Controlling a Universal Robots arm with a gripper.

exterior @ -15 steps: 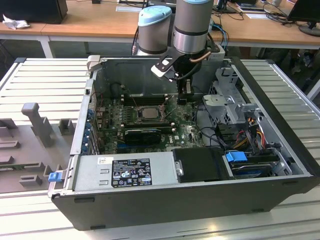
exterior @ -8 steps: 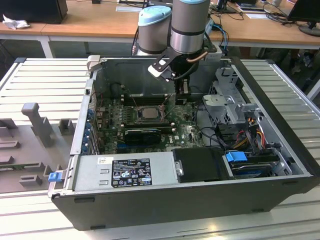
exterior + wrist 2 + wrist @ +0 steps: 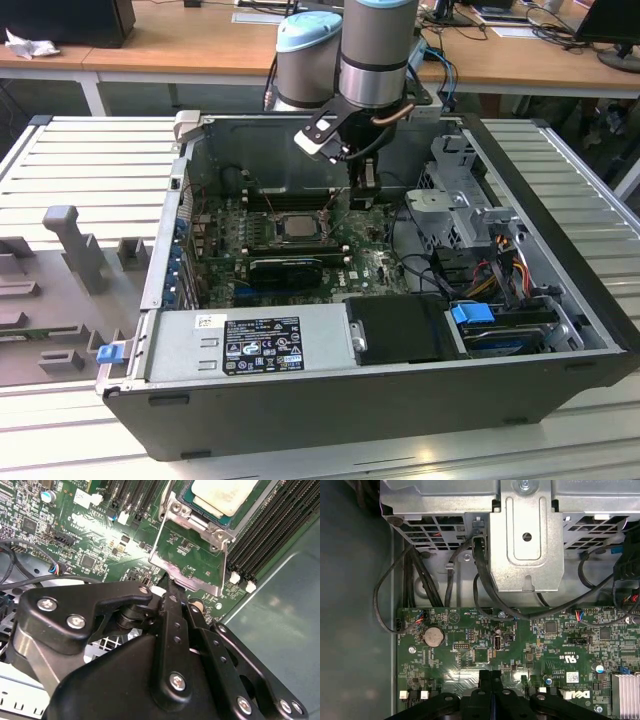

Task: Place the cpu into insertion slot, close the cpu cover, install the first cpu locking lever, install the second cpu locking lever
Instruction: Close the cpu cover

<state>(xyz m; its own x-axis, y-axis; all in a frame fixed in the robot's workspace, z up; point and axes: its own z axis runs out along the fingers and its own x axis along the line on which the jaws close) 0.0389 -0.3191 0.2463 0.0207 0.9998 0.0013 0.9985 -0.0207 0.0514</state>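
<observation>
The cpu [image 3: 297, 226] lies flat in the insertion slot [image 3: 297, 240] in the middle of the motherboard; its pale silver top [image 3: 220, 495] shows in the second wrist view, inside the slot's metal rim [image 3: 200, 519]. The cpu cover [image 3: 205, 586], a thin metal frame with green board showing through its window, is swung open off the slot toward my gripper. A thin wire locking lever [image 3: 159, 527] runs along the frame's side. My gripper [image 3: 170, 582] is shut, its black fingertips at the cover's free edge, with nothing seen between them. It hangs beside the slot toward the exterior view's right [image 3: 365, 188].
Long black memory slots [image 3: 270, 535] flank the slot. A black finned card [image 3: 285, 268] lies in front of it, with the power supply [image 3: 250, 345] beyond. A metal drive cage [image 3: 527, 540] and black cables [image 3: 485, 580] stand close beside the gripper. The case walls [image 3: 165, 230] enclose everything.
</observation>
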